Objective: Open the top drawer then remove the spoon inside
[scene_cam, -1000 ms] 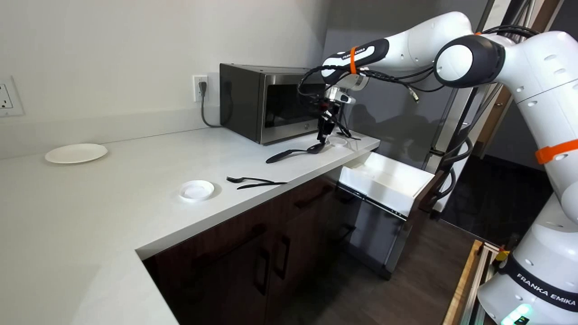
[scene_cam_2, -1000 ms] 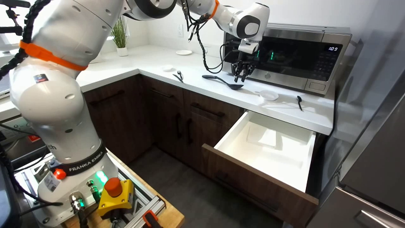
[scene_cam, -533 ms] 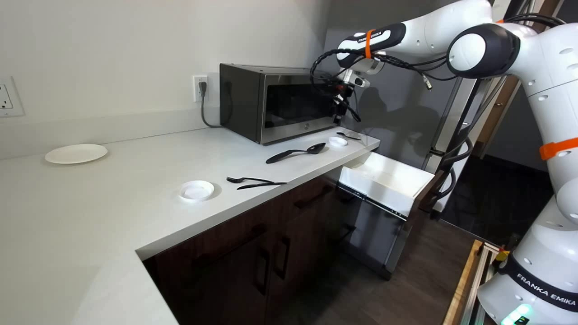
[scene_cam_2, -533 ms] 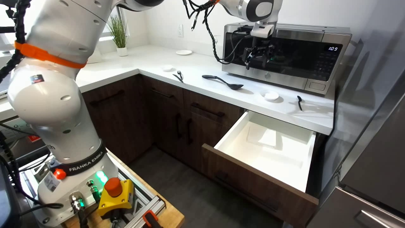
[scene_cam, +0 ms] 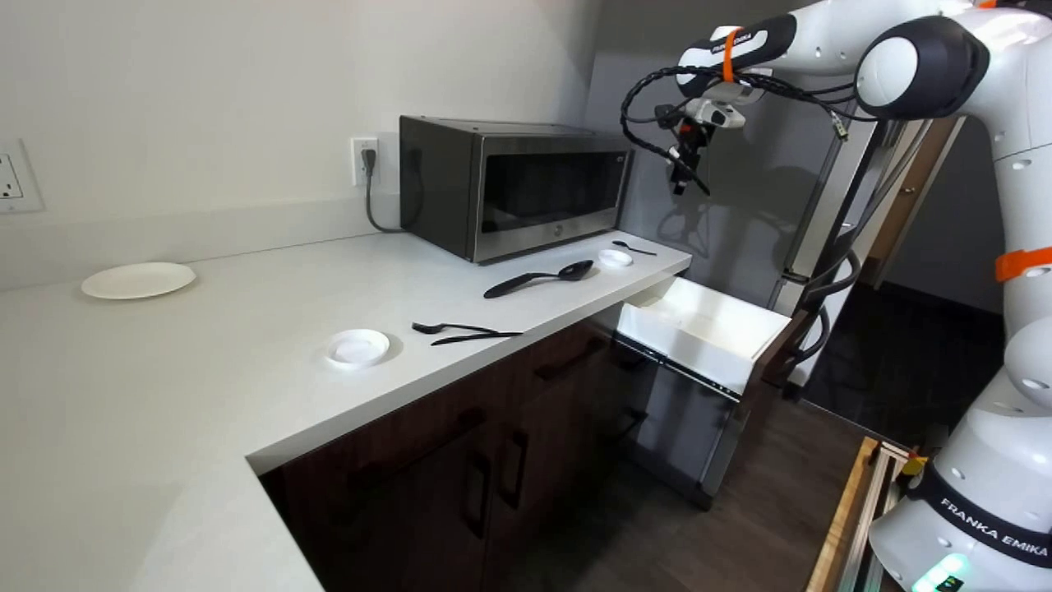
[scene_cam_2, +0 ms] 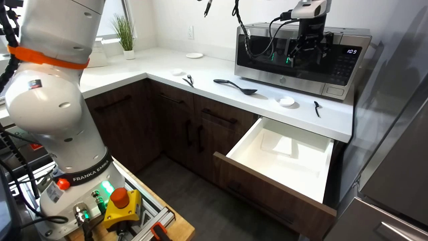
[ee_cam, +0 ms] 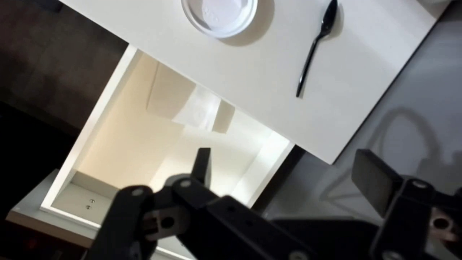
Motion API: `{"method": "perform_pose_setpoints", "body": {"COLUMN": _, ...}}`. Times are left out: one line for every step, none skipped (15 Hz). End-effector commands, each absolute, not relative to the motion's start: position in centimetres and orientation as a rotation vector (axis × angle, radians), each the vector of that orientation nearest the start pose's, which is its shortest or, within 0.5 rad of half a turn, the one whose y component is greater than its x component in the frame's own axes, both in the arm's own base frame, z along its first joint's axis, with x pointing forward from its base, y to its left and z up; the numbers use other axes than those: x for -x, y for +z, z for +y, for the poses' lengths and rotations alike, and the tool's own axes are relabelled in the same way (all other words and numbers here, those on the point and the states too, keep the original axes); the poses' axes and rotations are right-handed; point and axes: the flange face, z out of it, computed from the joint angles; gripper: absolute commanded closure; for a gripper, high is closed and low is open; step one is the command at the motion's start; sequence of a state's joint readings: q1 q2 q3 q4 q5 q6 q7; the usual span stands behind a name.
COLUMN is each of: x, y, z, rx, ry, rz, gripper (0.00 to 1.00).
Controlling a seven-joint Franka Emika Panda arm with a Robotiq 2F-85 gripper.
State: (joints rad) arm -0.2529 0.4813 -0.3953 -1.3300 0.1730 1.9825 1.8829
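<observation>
i see the spoon [scene_cam_2: 245, 90] on the counter [scene_cam_2: 207, 72] before the microwave [scene_cam: 542, 193]. in both exterior views fork [scene_cam: 429, 328] and knife [scene_cam: 475, 337] lie to its left, a dish [scene_cam_2: 285, 101], then another spoon [scene_cam_2: 316, 104] to its right. my feeds show the top drawer [scene_cam_2: 284, 167] jutting out below the counter's right end

The black two-fingered gripper [ee_cam: 287, 168] has risen from near the long black spoon [scene_cam: 542, 275] toward the tall grey panel [scene_cam: 731, 228]. Its jaws have spread wide.
</observation>
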Motion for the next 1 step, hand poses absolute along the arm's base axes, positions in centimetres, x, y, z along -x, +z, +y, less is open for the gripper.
{"method": "perform_pose_setpoints", "body": {"x": -60.06, "y": 49.84, "z": -37.81, "rx": 0.903, "ry": -0.273, "rz": 2.88, "gripper": 0.0}}
